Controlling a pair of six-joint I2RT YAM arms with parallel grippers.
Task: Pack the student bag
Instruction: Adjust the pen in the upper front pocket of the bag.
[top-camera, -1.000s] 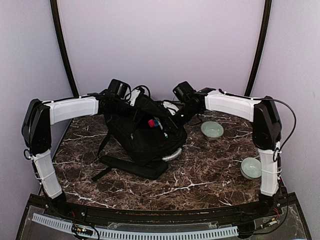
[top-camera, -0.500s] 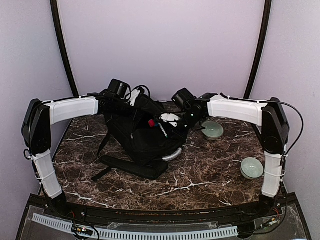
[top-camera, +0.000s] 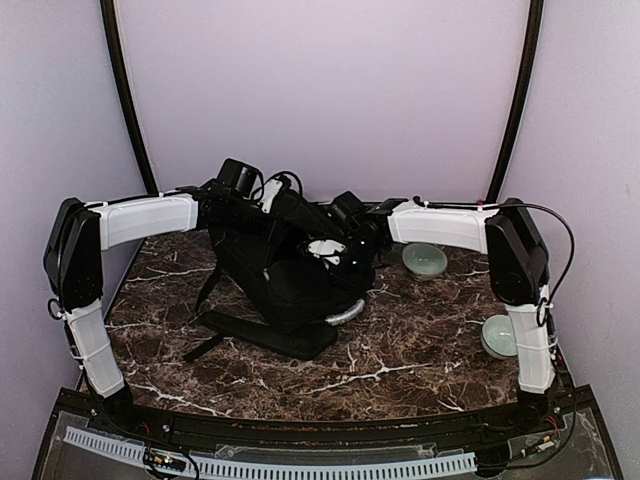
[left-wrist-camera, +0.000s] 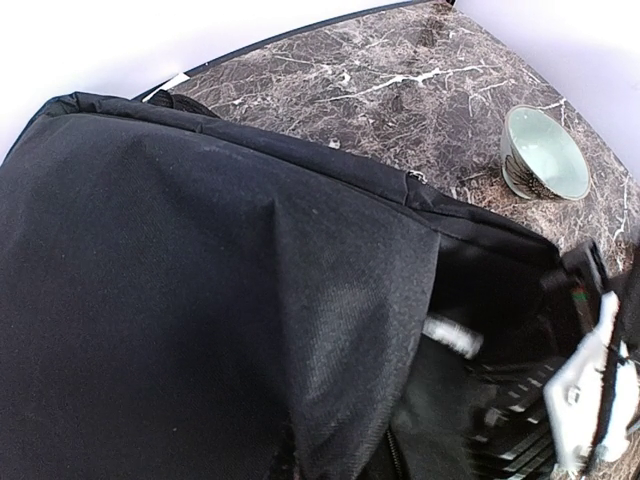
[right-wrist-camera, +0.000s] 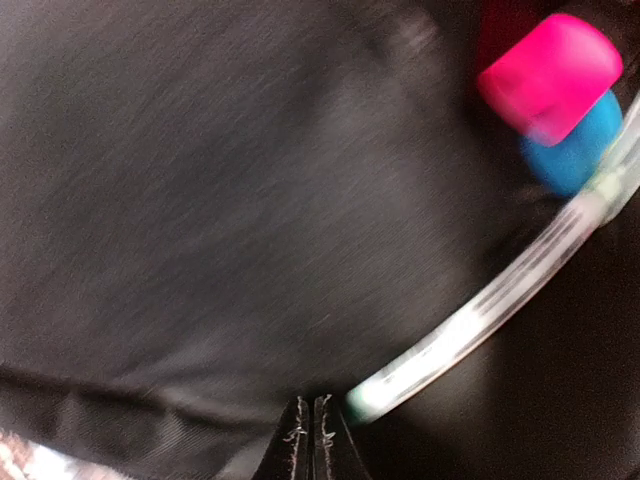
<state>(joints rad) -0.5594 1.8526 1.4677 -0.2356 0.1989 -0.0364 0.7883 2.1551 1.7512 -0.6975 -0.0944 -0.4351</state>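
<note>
Reaching in from either side, both arms are meeting at the bag (top-camera: 290, 285), which is sitting slumped on the tabletop (top-camera: 400, 350) beneath and between the two pincers. The left pincer (top-camera: 285, 205) is pinching the bag's cloth at its raised top edge. Its own camera is showing mostly black cloth draping away from it. The right pincer (right-wrist-camera: 310, 430) is poking into the bag's mouth, tips pressed together with nothing between them. Just above and right of those tips a clear tube (right-wrist-camera: 500, 300) is lying slantwise, with a pink cap (right-wrist-camera: 550, 75) and something blue (right-wrist-camera: 572, 155) beyond it, all blurred. A pale green bowl (top-camera: 424, 260) is sitting just right of the right pincer, outside the bag. A second bowl (top-camera: 502, 336) is resting well apart from it, nearer that arm's base.
</note>
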